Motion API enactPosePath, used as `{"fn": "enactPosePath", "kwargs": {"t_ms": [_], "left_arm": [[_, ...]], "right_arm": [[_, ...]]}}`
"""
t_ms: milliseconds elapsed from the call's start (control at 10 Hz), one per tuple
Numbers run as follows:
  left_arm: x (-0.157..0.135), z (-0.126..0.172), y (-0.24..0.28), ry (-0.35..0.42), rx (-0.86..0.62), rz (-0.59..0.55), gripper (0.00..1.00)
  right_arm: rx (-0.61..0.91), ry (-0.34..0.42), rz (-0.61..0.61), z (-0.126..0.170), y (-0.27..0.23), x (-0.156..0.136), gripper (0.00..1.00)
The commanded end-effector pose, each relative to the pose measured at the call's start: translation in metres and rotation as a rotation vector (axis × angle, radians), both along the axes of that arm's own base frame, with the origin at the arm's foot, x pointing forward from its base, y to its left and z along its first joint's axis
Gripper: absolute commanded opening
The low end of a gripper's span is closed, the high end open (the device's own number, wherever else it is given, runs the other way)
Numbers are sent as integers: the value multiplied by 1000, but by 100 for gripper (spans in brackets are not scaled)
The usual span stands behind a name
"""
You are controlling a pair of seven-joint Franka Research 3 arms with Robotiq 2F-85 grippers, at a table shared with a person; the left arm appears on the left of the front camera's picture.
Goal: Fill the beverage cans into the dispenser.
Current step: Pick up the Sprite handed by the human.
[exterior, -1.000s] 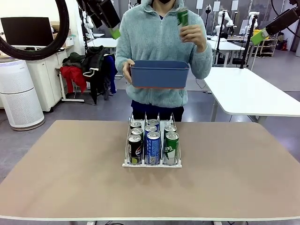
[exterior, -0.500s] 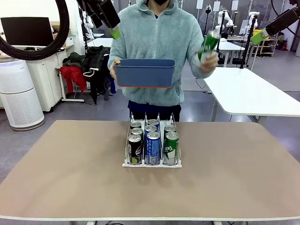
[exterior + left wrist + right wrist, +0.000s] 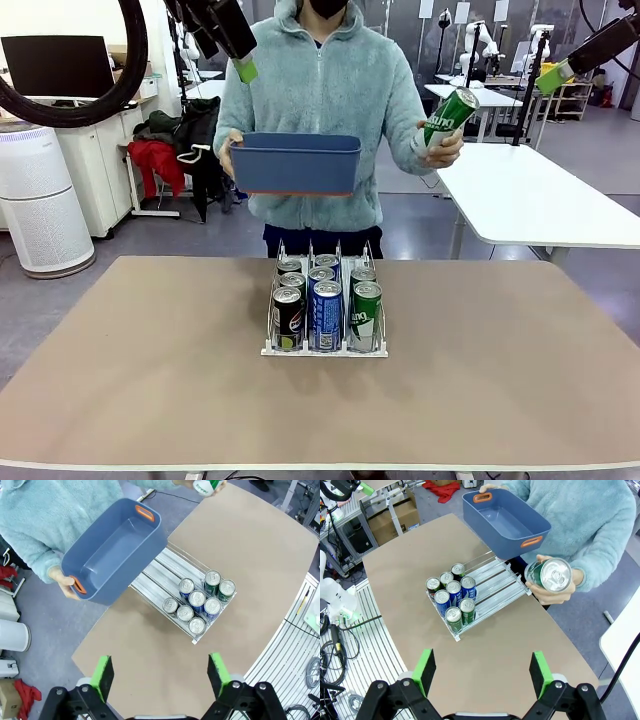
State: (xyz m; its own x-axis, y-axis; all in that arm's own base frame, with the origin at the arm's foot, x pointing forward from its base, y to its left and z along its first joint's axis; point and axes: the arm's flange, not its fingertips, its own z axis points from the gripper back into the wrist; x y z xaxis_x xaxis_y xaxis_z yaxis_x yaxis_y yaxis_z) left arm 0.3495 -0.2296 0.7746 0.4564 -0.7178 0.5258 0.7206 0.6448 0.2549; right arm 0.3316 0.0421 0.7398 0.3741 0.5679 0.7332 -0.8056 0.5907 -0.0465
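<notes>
Hovering high above the tan table [image 3: 120,380], my left claw [image 3: 161,674] and my right claw [image 3: 482,672] both stood spread wide and held nothing. The low clear three-lane dispenser with thin wire dividers [image 3: 324,352] sat mid-table, eight slim aluminium beverage cans [image 3: 327,312] crowded toward its front lip. One more, a green can [image 3: 452,112], lay tilted in the person's hand [image 3: 443,150], well apart from me. I judged a mid-air handover the risky part: my pads could pinch fingers, or the smooth can could slip from an off-centre grip. The empty dark blue rectangular plastic bin [image 3: 295,165], held near the rack's far end, could block my approach, and a can lowered crooked might snag a divider or shove the light rack.
</notes>
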Motion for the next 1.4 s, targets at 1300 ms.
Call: {"fn": "enactPosePath", "kwargs": {"t_ms": [1300], "left_arm": [[0, 1, 1, 9, 10, -8, 100]], "right_arm": [[-2, 1, 2, -1, 1, 0, 100]]}}
